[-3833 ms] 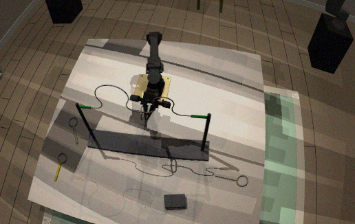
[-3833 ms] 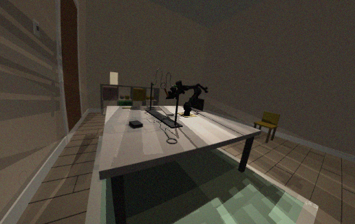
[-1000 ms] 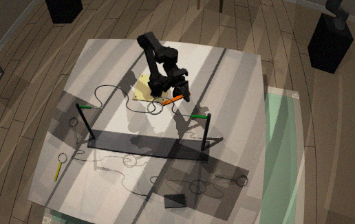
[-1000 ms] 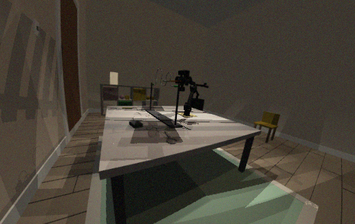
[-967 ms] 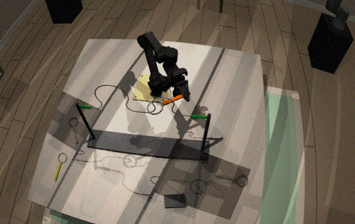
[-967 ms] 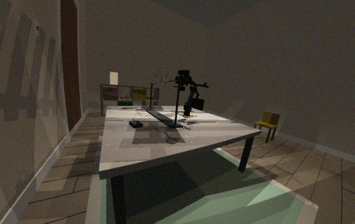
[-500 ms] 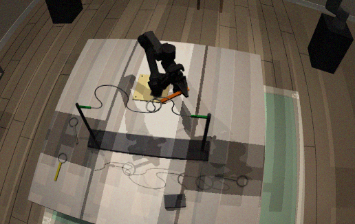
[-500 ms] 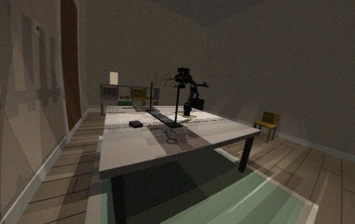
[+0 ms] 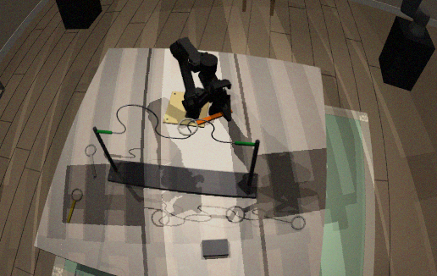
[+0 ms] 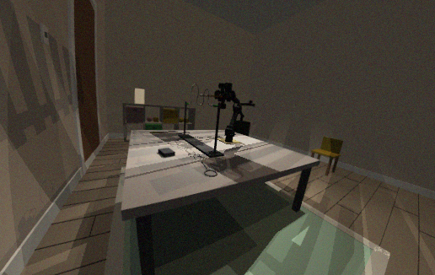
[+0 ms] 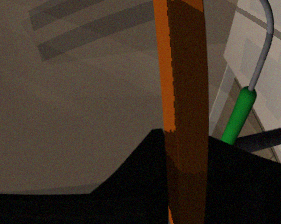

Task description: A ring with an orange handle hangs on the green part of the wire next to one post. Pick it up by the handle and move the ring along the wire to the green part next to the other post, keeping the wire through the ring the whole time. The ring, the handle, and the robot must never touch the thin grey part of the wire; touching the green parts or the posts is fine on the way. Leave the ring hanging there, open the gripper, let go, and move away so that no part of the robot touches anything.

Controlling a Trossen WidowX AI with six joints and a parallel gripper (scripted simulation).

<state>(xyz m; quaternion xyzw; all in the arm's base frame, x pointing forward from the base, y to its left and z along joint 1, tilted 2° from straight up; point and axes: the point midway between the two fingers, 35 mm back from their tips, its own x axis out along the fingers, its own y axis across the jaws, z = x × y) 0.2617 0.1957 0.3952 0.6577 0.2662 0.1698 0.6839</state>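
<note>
Posts of black metal stand on a dark base plate near the table's middle — behind them, the black parallel-jaw gripper clenches the flat orange handle, its grey ring around the thin grey wire mid-span, toward the table's back edge.

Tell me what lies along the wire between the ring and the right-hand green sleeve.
Top view: only a short curved stretch of thin grey wire separates the ring from the green sleeve.
</note>
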